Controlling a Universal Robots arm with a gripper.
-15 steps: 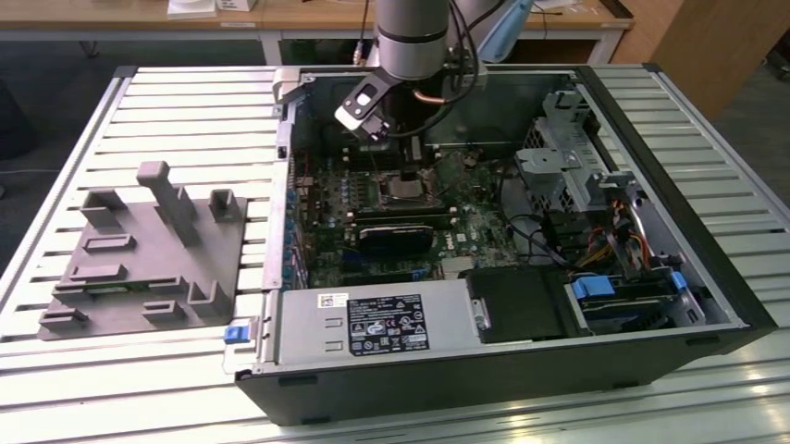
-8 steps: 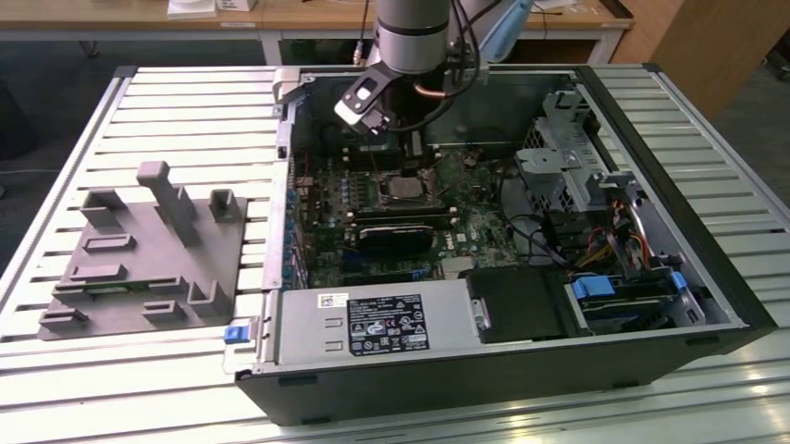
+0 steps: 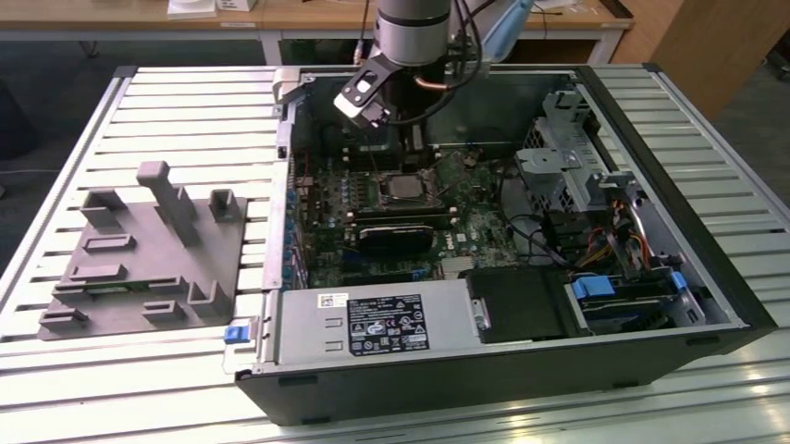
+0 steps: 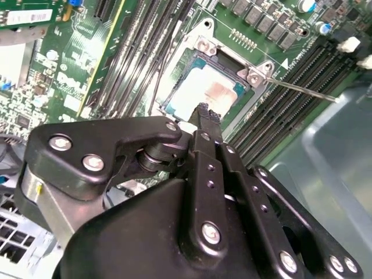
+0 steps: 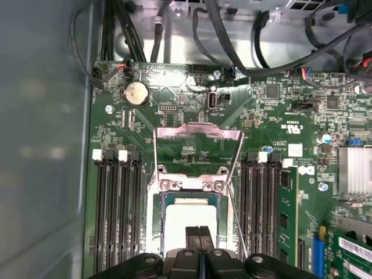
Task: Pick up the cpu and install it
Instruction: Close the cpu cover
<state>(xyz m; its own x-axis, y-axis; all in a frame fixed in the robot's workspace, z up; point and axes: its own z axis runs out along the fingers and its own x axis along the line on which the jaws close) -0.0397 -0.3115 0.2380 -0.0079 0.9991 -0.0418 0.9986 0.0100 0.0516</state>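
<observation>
Observe the open computer case (image 3: pixel 731 277) lying on its side on the slatted surface (image 3: pixel 124 370). The case contains the motherboard (image 3: pixel 475 217), a power supply (image 3: pixel 370 326) along the near wall, and a drive bay (image 3: pixel 623 298) with blue tabs at the exterior view's right.

Locate the socket (image 5: pixel 154 216) on the motherboard, between two banks of memory slots (image 5: pixel 116 203). Its metal load frame (image 5: pixel 197 132) is swung open and stands tilted up off the board. The cpu (image 5: pixel 189 210) sits inside the socket, silver top upward, seated square within the socket walls.

Note that the gripper (image 5: pixel 199 235) hangs directly over the cpu. The fingers (image 5: pixel 192 238) are pressed together, with a thin seam between them, and pinch nothing. In the second wrist view the gripper (image 4: pixel 203 110) tip overlaps the edge of the cpu (image 4: pixel 195 93); you cannot tell whether it touches the metal top.

A grey fixture block (image 3: pixel 136 250) with upright posts stands outside the case, on the surface at the exterior view's left, well apart from the arm.
</observation>
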